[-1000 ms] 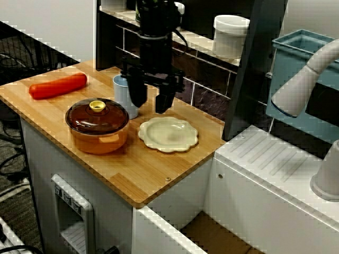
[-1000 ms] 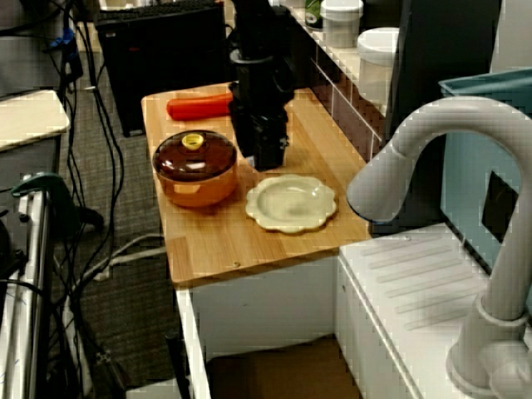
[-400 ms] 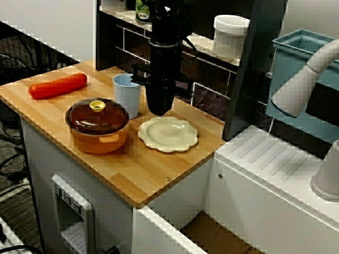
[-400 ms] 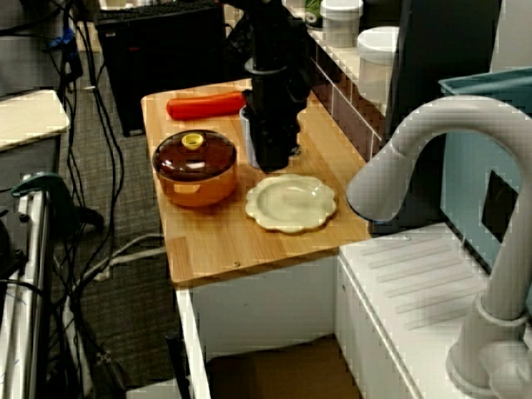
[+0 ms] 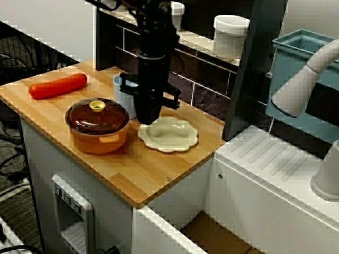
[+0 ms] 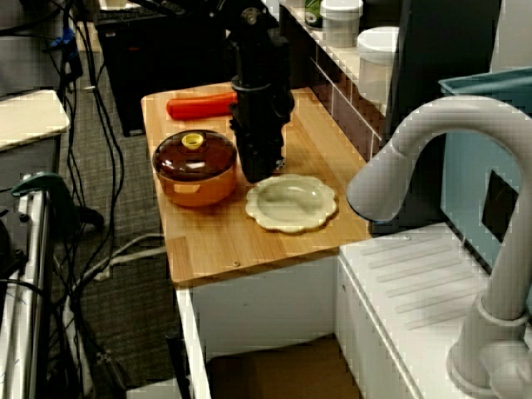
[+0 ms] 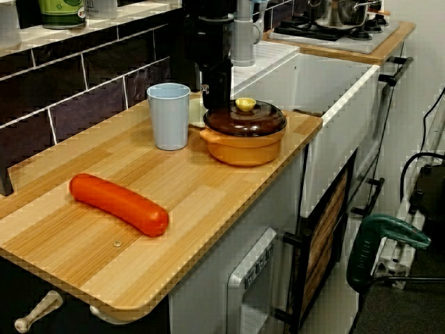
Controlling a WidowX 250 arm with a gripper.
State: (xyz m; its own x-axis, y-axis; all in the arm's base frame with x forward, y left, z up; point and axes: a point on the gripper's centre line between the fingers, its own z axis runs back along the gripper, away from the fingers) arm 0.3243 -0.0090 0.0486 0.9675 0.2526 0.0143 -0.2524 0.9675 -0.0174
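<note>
My pincer [image 5: 145, 119] hangs at the plate [image 5: 175, 135] rim; I cannot tell whether it is apart or together. Crowded by the pot [image 5: 97, 127] and cup [image 7: 170, 115], I might bump either.

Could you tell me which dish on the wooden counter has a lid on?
The orange pot, under a brown lid with a yellow knob; the blue cup and cream plate stand open.

Jaws over cream plate [image 5: 172, 135] edge, blue cup [image 5: 121, 92] behind, orange pot [image 5: 97, 126] beside
</note>
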